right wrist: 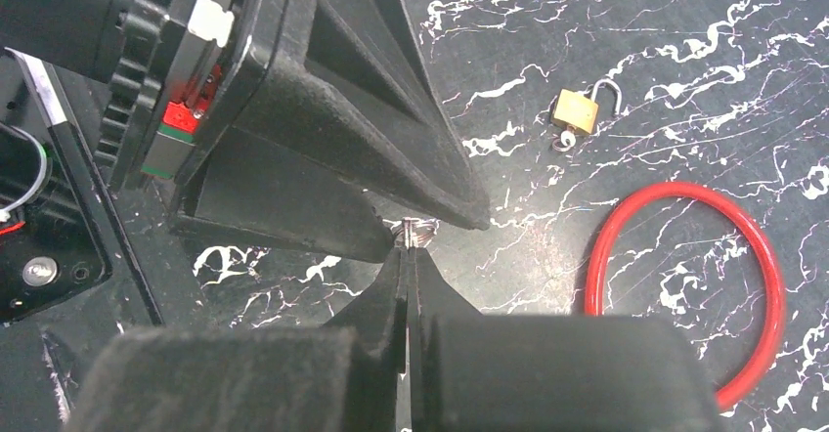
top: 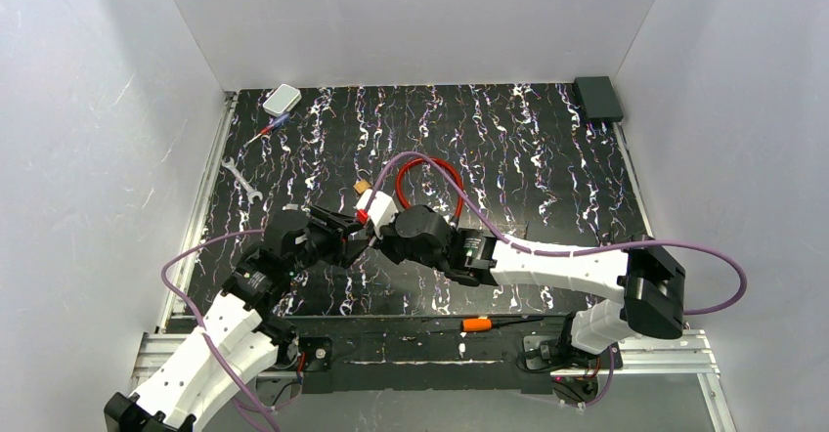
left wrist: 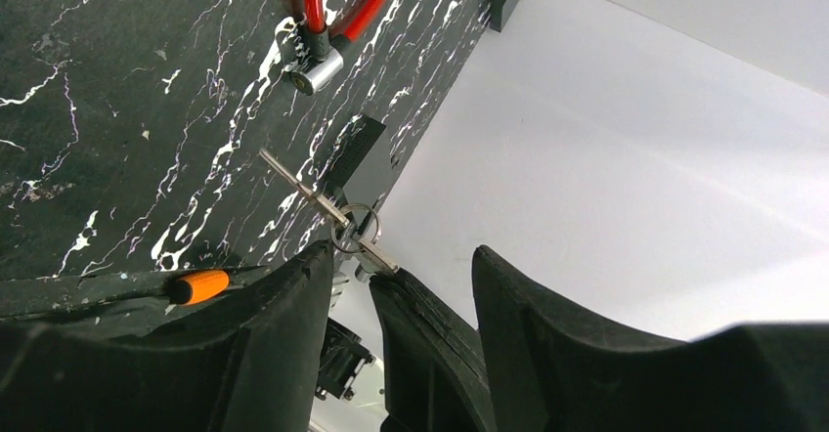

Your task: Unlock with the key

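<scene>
Left arm [top: 210, 349], right arm [top: 557, 261]: white moulded links, round black joint housings. Purple cables [top: 587, 248] loop along each of my arms. Left gripper [top: 362, 238]: black wedge fingers [left wrist: 283, 334], rough-grained; red and green block [right wrist: 181, 119] and white tag [right wrist: 210, 21] at base. Right gripper [right wrist: 408, 251]: matte black, slim tips.

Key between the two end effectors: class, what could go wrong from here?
The right end effector pinches the key only at its tips; it could twist or drop if the left end effector grabs it. A second key sticks out from the ring and might snag. The cable lock lies unheld and may slide.
</scene>
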Controlling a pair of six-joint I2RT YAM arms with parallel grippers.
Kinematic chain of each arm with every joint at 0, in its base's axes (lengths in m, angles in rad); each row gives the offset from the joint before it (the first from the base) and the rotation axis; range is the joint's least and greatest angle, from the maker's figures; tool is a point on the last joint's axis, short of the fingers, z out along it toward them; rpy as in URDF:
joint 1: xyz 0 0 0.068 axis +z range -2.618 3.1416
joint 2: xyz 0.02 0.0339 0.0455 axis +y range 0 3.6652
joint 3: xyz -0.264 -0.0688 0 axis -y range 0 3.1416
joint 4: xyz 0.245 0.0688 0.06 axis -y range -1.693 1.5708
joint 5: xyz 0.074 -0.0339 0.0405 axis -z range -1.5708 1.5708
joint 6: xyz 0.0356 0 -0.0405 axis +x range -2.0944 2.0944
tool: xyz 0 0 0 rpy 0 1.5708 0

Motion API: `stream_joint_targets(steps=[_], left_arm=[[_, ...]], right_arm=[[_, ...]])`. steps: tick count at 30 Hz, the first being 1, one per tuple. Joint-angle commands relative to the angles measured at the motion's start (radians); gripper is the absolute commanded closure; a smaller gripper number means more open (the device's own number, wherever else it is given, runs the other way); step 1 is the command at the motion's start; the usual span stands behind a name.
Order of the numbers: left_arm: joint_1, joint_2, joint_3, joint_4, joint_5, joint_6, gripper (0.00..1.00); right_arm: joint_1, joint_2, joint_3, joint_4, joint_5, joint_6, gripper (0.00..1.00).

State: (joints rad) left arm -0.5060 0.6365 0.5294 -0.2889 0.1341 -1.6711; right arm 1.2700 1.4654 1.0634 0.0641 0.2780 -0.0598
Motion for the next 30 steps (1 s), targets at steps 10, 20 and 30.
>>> stream_joint_targets(steps=[10,20,30], left_arm=[[0.004,0.003,-0.019,0.032,0.016,-0.01,0.76],[0.004,-0.001,0.044,-0.137,-0.068,0.145,0.86],[0.005,-0.116,0.262,-0.526,-0.469,0.67,0.2]], right_arm=[[0.009,-0.039,-0.013,0.09,0.005,0.009,0.99],[0.006,-0.033,-0.026,0.05,0.144,0.14,0.91],[-0.06,0.161,0.052,-0.272,0.139,0.43,0.19]])
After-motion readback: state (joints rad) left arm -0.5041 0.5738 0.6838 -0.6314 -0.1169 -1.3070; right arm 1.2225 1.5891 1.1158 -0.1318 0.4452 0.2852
